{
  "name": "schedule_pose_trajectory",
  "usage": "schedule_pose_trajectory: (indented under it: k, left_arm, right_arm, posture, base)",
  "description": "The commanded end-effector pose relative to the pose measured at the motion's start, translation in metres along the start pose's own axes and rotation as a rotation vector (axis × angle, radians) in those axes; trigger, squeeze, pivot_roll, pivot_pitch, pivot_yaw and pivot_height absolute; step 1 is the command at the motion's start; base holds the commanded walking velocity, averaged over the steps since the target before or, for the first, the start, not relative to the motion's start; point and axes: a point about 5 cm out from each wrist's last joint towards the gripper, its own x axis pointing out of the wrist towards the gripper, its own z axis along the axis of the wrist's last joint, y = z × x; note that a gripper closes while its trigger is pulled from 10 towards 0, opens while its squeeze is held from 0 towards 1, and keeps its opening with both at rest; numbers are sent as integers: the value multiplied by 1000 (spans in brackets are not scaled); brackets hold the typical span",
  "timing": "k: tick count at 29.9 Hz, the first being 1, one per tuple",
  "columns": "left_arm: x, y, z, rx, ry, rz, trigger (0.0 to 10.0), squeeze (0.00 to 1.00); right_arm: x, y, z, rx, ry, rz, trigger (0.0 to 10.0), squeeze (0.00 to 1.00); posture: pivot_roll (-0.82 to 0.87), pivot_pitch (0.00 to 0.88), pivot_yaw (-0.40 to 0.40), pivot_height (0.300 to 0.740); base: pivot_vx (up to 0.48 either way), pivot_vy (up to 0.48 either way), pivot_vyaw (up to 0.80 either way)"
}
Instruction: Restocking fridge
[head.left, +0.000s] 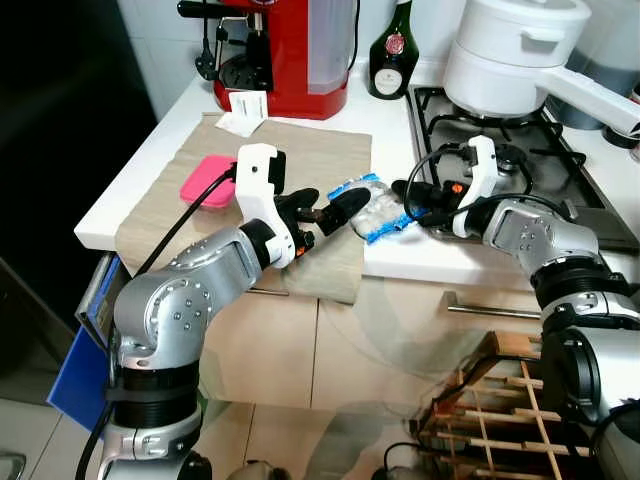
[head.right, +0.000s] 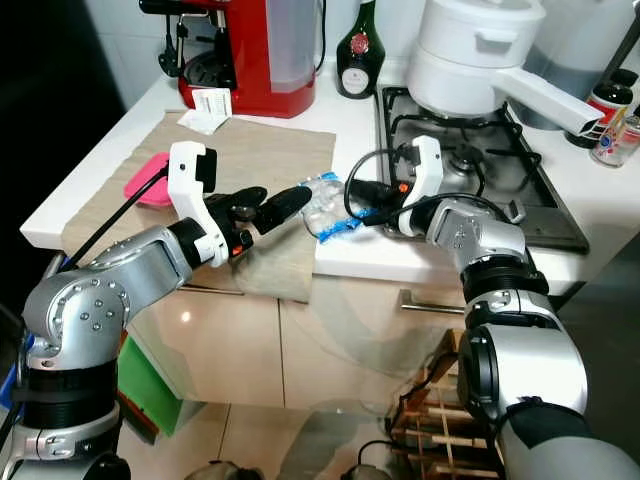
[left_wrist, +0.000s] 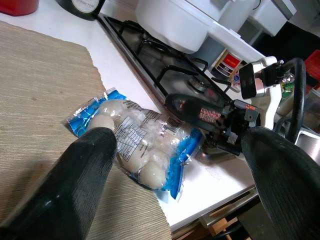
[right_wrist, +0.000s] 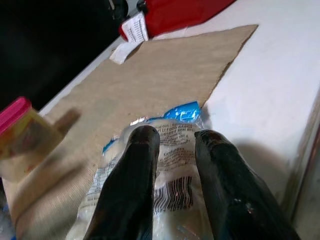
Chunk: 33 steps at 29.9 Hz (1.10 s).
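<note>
Where the beige cloth mat (head.left: 300, 160) meets the bare white countertop (head.left: 130, 190), a clear plastic bag of white balls (head.left: 372, 208) with blue ends is seen lying flat. It is printed with a barcode and small dark text, too small to be read. The right gripper (right_wrist: 175, 145) is placed over the bag from the hob side, its two black fingers (right_wrist: 137, 165) slightly parted and resting on the plastic; whether anything is pinched between them cannot be told. The left gripper (head.left: 330, 213) is held at the bag's other side, above the mat's front edge, its fingers spread wide with nothing between them.

At the mat's left edge a small tub with a pink lid (head.left: 208, 180) is set. Behind the mat a red coffee machine (head.left: 285, 50) is stood, with a white paper tag (head.left: 247, 103) bearing faint unreadable print at its foot. Beside it a dark green bottle (head.left: 391, 55) with a round red seal on its label is seen. On the gas hob (head.left: 500, 140) a white saucepan (head.left: 515, 55) is placed. Small jars with red-and-white labels (head.right: 612, 125), not legible, are stood at the far right.
</note>
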Motion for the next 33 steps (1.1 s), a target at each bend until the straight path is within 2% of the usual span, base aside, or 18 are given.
schedule_pose_trajectory:
  k: [1, 3, 6, 7, 8, 11, 12, 13, 20, 21, 23, 28, 33]
  left_arm:
    - [0, -1, 2, 1, 2, 2, 10000, 0]
    - [0, 0, 2, 4, 3, 4, 10000, 0]
    - [1, 0, 2, 11, 5, 6, 10000, 0]
    - [1, 0, 2, 16, 6, 6, 10000, 0]
    - [1, 0, 2, 16, 6, 5, 10000, 0]
    - [2, -1, 2, 25, 10, 1, 10000, 0]
    - [2, -1, 2, 27, 11, 0, 10000, 0]
    - [2, -1, 2, 29, 11, -1, 10000, 0]
    - [1, 0, 2, 33, 6, 5, 10000, 0]
    - [1, 0, 2, 32, 4, 7, 10000, 0]
    - [1, 0, 1, 31, 2, 10, 10000, 0]
    - [1, 0, 0, 31, 3, 9, 10000, 0]
    - [1, -1, 0, 55, 16, -8, 10000, 0]
  right_arm:
    - [3, 7, 17, -9, -92, 3, 0, 188]
    - [4, 12, 26, -25, -142, 3, 0, 243]
    - [6, 24, 33, -86, -181, 29, 0, 212]
    - [8, 27, 29, -109, -146, 25, 0, 63]
    - [9, 27, 28, -126, -131, 18, 10000, 0]
    - [6, 22, 25, -246, -74, -10, 10000, 0]
    - [4, 18, 24, -303, -36, -24, 10000, 667]
    - [-2, 13, 28, -378, 10, -38, 10000, 1000]
    - [-20, 3, 52, -451, 27, -93, 10000, 1000]
    - [-23, 3, 57, -443, 13, -94, 10000, 1000]
    - [-26, 4, 62, -355, -33, -64, 10000, 1000]
    - [-27, 4, 52, -255, -25, -6, 10000, 1000]
    - [-29, 2, 39, -229, 14, 28, 10000, 1000]
  posture:
    - [-30, 7, 24, 740]
    - [-30, 7, 25, 740]
    - [-32, 7, 26, 740]
    - [-34, 8, 28, 740]
    - [-37, 9, 31, 740]
    - [-39, 8, 32, 740]
    - [-38, 7, 31, 740]
    - [-38, 6, 30, 740]
    - [-36, 0, 20, 740]
    - [-35, 0, 15, 740]
    - [-36, 0, 12, 740]
    - [-37, 0, 18, 740]
    - [-37, 0, 21, 740]
  base:
    - [0, 0, 0]
    - [0, 0, 0]
    - [0, 0, 0]
    - [0, 0, 0]
    - [0, 0, 0]
    - [0, 0, 0]
    - [0, 0, 0]
    - [0, 0, 0]
    - [0, 0, 0]
    - [0, 0, 0]
    - [0, 0, 0]
    - [0, 0, 0]
    - [0, 0, 0]
